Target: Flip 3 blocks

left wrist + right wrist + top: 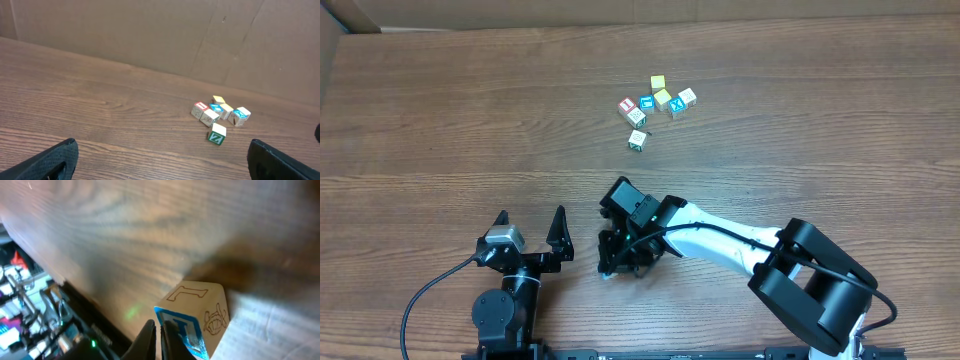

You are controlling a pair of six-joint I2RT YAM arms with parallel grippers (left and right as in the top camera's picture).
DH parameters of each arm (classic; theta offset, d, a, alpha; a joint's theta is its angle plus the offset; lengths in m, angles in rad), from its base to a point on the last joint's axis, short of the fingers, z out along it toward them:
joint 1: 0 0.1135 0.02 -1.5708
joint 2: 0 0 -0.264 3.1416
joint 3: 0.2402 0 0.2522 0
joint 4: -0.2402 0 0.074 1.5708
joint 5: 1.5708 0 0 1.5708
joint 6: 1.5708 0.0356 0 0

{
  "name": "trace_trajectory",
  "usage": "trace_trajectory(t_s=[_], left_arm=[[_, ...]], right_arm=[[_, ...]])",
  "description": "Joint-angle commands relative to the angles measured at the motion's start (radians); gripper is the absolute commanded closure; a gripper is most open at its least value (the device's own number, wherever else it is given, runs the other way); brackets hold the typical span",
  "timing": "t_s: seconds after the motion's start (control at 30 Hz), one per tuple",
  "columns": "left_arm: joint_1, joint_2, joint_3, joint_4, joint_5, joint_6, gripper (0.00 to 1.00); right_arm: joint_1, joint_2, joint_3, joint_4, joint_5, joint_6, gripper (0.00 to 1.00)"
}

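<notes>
Step in hand: judged to be the turning over of one small cream-faced wooden alphabet cube with a blue-framed letter (192, 325), which lies at about 6 o'clock on the brown wood-grain table (440, 120), near its front edge.
Right pincer: the black tips of the right gripper (159, 339) are seen pressed together, with nothing clamped between them. They sit against the blue-framed face of the cube. Whether the cube rests flat or on an edge cannot be told.
How it is done well: the tips are best set low on the blue-framed face and pushed steadily, so that the cube is rolled over one edge rather than slid. Pressure should be eased once a new face is uppermost. Care is called for, since the table edge is close and the cube could be knocked off.
Right arm pose: stretched from 4 o'clock across to 6 o'clock, with the wrist bent steeply down and the fingers aimed at the tabletop.
Left pincer: the left gripper (531, 218) is parked at 7 o'clock with jaws spread wide and empty, facing 12 o'clock.
Other cubes: a loose cluster is seen at 1 o'clock, well apart from both grippers. In it are a red-marked cream cube (627, 105) on the 9 o'clock side and a green-marked cream cube (637, 140) on the cluster's 6 o'clock side, beside yellow-topped cubes (658, 82) and a blue-faced cube (676, 110).
</notes>
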Motion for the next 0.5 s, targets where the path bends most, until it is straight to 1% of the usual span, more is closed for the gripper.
trace_trajectory(t_s=[0.0, 0.07, 0.17, 0.33, 0.4, 0.47], left_arm=[[-0.006, -0.01, -0.004, -0.003, -0.003, 0.02, 0.0], [-0.006, -0.009, -0.004, -0.003, -0.003, 0.02, 0.0], [-0.006, -0.009, -0.004, -0.003, -0.003, 0.02, 0.0], [-0.006, -0.009, -0.004, -0.003, -0.003, 0.02, 0.0], [-0.006, -0.009, -0.004, -0.003, -0.003, 0.02, 0.0], [-0.006, -0.009, -0.004, -0.003, -0.003, 0.02, 0.0]], right_arm=[[-0.029, 0.038, -0.018, -0.007, 0.165, 0.003, 0.93], [-0.031, 0.038, 0.001, -0.007, 0.111, -0.045, 0.93], [-0.031, 0.036, 0.044, -0.015, 0.074, -0.101, 0.85], [-0.033, 0.029, 0.111, -0.058, 0.077, -0.179, 0.62], [-0.032, 0.028, 0.143, -0.101, 0.079, -0.239, 0.55], [-0.028, 0.029, 0.174, -0.155, 0.11, -0.287, 0.5]])
